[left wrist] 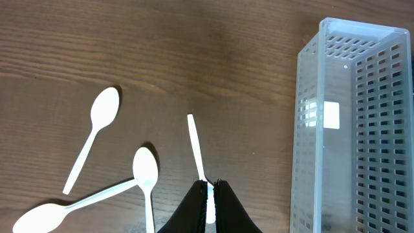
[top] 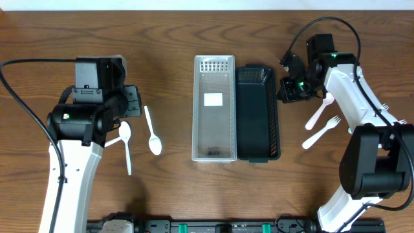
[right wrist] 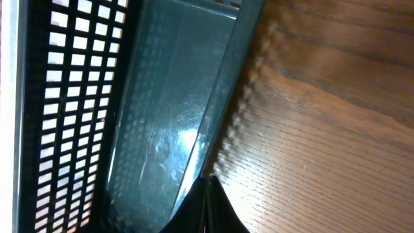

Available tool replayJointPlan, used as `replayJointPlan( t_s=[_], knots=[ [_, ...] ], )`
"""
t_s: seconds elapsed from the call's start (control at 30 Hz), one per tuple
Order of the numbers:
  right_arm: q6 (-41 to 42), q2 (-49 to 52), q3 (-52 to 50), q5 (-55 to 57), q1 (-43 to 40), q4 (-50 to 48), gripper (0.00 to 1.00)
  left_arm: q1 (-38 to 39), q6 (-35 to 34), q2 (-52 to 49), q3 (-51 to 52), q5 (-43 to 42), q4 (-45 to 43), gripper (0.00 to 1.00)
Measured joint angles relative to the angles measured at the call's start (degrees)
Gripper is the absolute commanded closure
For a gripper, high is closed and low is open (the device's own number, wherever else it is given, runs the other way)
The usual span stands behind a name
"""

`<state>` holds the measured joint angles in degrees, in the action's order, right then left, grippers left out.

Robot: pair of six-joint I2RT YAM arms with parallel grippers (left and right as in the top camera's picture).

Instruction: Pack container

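**Left pincer shut, empty, above the table; right pincer shut at the dark basket**

Layout, overhead. On the wood table point(top: 168, 39) the clear basket point(top: 213, 139) stands in the middle, long axis running 12 to 6. The dark basket point(top: 257, 123) lies at its 3 o'clock, side walls touching, same orientation. A white label point(top: 213, 99) shows on the clear basket's floor.

Left side. My left pincer point(left wrist: 208, 191) has its fingers pressed together on nothing, above a thin white handle point(left wrist: 196, 145) on the table. The handle's far end points toward 12 in the wrist view, leaning slightly to 11. Its other end is partly hidden behind my fingers, so I cannot tell spoon from fork. Three spoons point(left wrist: 145, 169) lie flat on the table at the handle's 9 o'clock. The lowest one's stem reaches the bowl of the middle one; touching or just short, not resolvable. The clear basket sits at 3 o'clock in this view, apart from the pincer.

Right side. My right pincer point(right wrist: 208, 188) is closed, tips together, nothing seen between them. The tips sit just beside the dark basket's outer wall; contact cannot be told. Overhead puts this pincer near the basket's 2 o'clock corner. A fork point(top: 321, 132) lies at the dark basket's 3 o'clock, apart from it. A second white utensil point(top: 317, 115) lies just at the fork's 12, partly under my right arm, type not clear.
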<state>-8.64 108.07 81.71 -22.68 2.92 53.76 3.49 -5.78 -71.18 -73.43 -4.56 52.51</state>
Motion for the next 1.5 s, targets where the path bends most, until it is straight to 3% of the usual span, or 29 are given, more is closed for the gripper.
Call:
replayJointPlan(
  t_s=[0.2, 0.23, 0.27, 0.33, 0.37, 0.4, 0.47, 0.53, 0.57, 0.67, 0.77, 0.9, 1.13, 1.5],
  knots=[
    [0.1, 0.0, 0.0, 0.3, 0.2, -0.6, 0.98, 0.0, 0.0, 0.0, 0.0, 0.0, 0.0, 0.91],
    [0.6, 0.0, 0.0, 1.0, 0.3, -1.0, 0.98, 0.0, 0.0, 0.0, 0.0, 0.0, 0.0, 0.88],
    [1.8, 0.0, 0.0, 2.6, 0.3, -1.5, 0.96, 0.0, 0.0, 0.0, 0.0, 0.0, 0.0, 0.78],
    [4.9, 0.0, 0.0, 5.9, 0.3, -2.4, 0.77, 0.0, 0.4, 0.0, 0.0, 0.0, 0.0, 0.62],
    [6.5, 0.0, 0.0, 7.7, 0.3, -2.7, 0.57, 0.0, 0.2, 0.0, 0.0, 0.0, 0.0, 0.6],
    [8.2, 0.0, 0.1, 9.7, 0.3, -2.8, 0.46, 0.0, -0.1, 0.0, 0.0, 0.0, 0.0, 0.58],
    [11.3, 0.0, 0.3, 13.1, -0.1, -2.8, 0.37, 0.0, 0.0, 0.0, 0.0, 0.0, 0.0, 0.55],
    [14.2, 0.0, 0.8, 14.9, -0.9, -3.0, 0.15, 0.0, -0.1, 0.0, 0.0, 0.0, 0.0, 0.54],
    [15.4, 0.0, 1.0, 15.5, -1.5, -3.5, 0.12, 0.0, -0.1, 0.0, 0.0, 0.0, 0.0, 0.54],
    [17.6, 0.0, 1.2, 16.4, -3.3, -4.9, 0.23, 0.0, -0.1, 0.0, 0.0, 0.0, 0.1, 0.54],
    [22.6, 0.0, 1.3, 19.2, -5.0, -4.9, 0.2, 0.0, -0.2, 0.0, 0.0, 0.0, 0.4, 0.54],
    [32.1, 0.0, 1.4, 25.6, -7.3, -4.3, 0.25, 0.0, -0.2, 0.0, 0.0, 0.0, 1.0, 0.54],
    [40.6, 2.1, 1.8, 31.6, -10.5, -3.6, 0.22, 0.0, -0.2, 0.0, 0.0, 0.0, 1.1, 0.53],
    [43.2, 12.0, 2.2, 31.8, -11.4, -2.7, 0.2, 0.0, -0.2, 0.0, 0.0, 0.0, 1.1, 0.53]
  ],
)
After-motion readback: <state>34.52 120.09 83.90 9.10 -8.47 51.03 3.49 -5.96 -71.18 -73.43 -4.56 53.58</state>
